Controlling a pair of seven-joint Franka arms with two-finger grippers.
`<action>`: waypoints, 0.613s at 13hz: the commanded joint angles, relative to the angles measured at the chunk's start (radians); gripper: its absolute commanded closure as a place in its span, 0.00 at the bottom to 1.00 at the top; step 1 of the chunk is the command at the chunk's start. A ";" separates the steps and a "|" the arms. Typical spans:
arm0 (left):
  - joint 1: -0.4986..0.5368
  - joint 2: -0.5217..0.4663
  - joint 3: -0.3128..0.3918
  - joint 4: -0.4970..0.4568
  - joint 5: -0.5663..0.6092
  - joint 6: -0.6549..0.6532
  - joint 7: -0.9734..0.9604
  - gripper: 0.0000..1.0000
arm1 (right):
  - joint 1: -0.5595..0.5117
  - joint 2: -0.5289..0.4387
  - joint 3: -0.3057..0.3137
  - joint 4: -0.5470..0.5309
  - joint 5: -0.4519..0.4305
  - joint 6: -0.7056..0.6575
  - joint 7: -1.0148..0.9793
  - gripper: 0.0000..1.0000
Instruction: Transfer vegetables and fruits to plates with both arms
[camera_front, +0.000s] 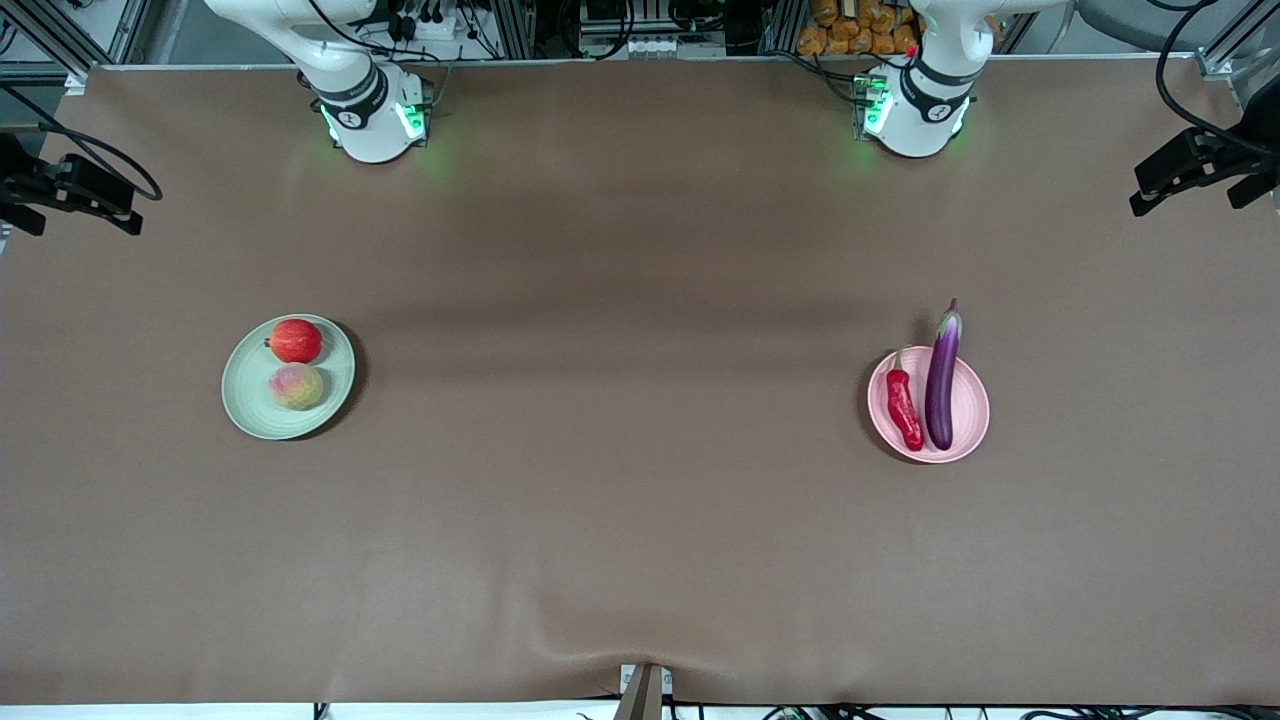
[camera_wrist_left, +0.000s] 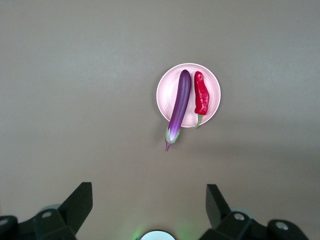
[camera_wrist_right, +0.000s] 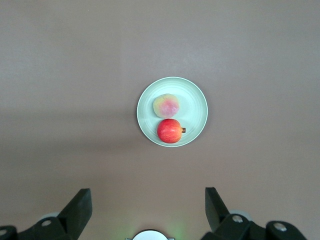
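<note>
The pale green plate (camera_front: 245, 392) lies toward the right arm's end of the table and holds the red pomegranate (camera_front: 296, 341) and the peach (camera_front: 296, 386). The pale pink plate (camera_front: 970, 405) lies toward the left arm's end and holds the red chili (camera_front: 905, 408) and the purple eggplant (camera_front: 942, 375), whose stem end overhangs the rim. My left gripper (camera_wrist_left: 148, 195) is open and empty high over the table, with the eggplant (camera_wrist_left: 180, 102), chili (camera_wrist_left: 201, 94) and pink plate (camera_wrist_left: 214, 100) below it. My right gripper (camera_wrist_right: 148, 197) is open and empty high over the table, with the green plate (camera_wrist_right: 196, 107), peach (camera_wrist_right: 166, 105) and pomegranate (camera_wrist_right: 170, 131) below it.
The brown table cover (camera_front: 620, 450) is bare between the two plates. The arm bases (camera_front: 372, 115) (camera_front: 915, 110) stand along the table's edge farthest from the front camera. My black grippers are over both ends of the table.
</note>
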 joint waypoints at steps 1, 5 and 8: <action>0.002 0.003 0.000 0.014 -0.008 -0.018 0.024 0.00 | -0.012 0.006 0.013 0.014 -0.015 0.042 0.019 0.00; 0.002 0.003 0.000 0.022 -0.009 -0.018 0.024 0.00 | -0.010 0.010 0.013 0.013 -0.014 0.067 0.020 0.00; 0.002 0.006 0.000 0.028 -0.009 -0.018 0.024 0.00 | -0.010 0.010 0.013 0.011 -0.001 0.071 0.020 0.00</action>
